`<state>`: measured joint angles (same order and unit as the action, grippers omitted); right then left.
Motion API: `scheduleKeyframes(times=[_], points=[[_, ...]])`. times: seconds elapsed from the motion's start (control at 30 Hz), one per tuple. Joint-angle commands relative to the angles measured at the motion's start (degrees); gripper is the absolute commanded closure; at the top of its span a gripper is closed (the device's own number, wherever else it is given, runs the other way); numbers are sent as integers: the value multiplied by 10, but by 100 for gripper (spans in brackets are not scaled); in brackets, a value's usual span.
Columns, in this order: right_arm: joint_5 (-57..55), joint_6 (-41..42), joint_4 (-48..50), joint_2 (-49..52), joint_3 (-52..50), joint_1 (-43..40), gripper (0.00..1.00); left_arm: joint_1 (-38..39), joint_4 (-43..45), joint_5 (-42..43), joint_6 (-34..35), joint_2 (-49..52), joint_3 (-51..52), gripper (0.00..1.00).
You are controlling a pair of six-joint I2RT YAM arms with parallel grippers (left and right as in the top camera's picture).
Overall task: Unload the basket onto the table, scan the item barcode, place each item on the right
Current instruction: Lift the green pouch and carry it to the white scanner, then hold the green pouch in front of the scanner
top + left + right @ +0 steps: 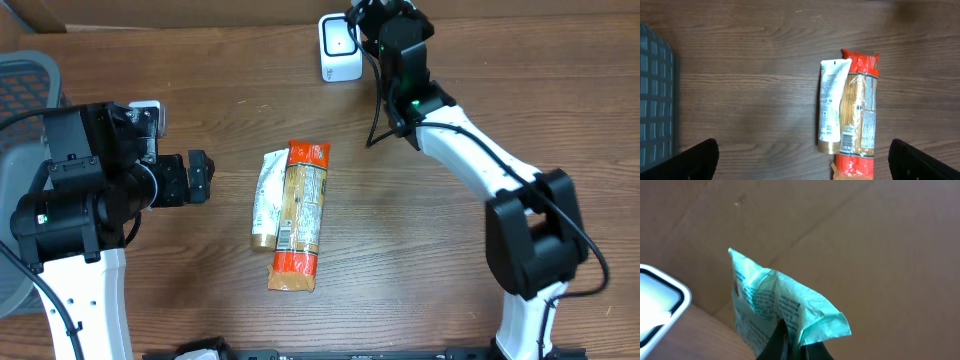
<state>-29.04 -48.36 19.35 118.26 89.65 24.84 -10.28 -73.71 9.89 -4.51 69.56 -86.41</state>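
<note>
My right gripper [795, 341] is shut on a crumpled teal packet [775, 297] with printed text, pinching its lower edge. It holds the packet up beside the white scanner [657, 302], which stands at the table's far edge [340, 48]. In the overhead view the right gripper [362, 20] hovers just right of the scanner, and the packet is out of view past the top edge. My left gripper [200, 177] stands open and holds nothing, left of the items lying on the table. Its dark fingers [695, 160] frame the white tube and spaghetti packet.
A white tube with a gold cap [266, 200] [831, 105] lies touching an orange spaghetti packet [300, 215] [860, 115] mid-table. A grey mesh object [20, 80] [655, 100] sits at the far left. A cardboard wall backs the table.
</note>
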Motion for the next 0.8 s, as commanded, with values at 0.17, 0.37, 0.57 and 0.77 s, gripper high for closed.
scheduleKeyframes(times=[0.17, 0.37, 0.57, 0.77], points=[[8, -197, 132, 81, 13, 10, 96, -3, 2, 6, -7, 2, -10, 0], [27, -290, 182, 137, 20, 15, 96, -3, 2, 6, -7, 2, -10, 0], [45, -322, 203, 154, 23, 24, 96, -3, 2, 6, -7, 2, -10, 0], [47, -349, 207, 154, 23, 29, 96, -3, 2, 6, -7, 2, -10, 0]])
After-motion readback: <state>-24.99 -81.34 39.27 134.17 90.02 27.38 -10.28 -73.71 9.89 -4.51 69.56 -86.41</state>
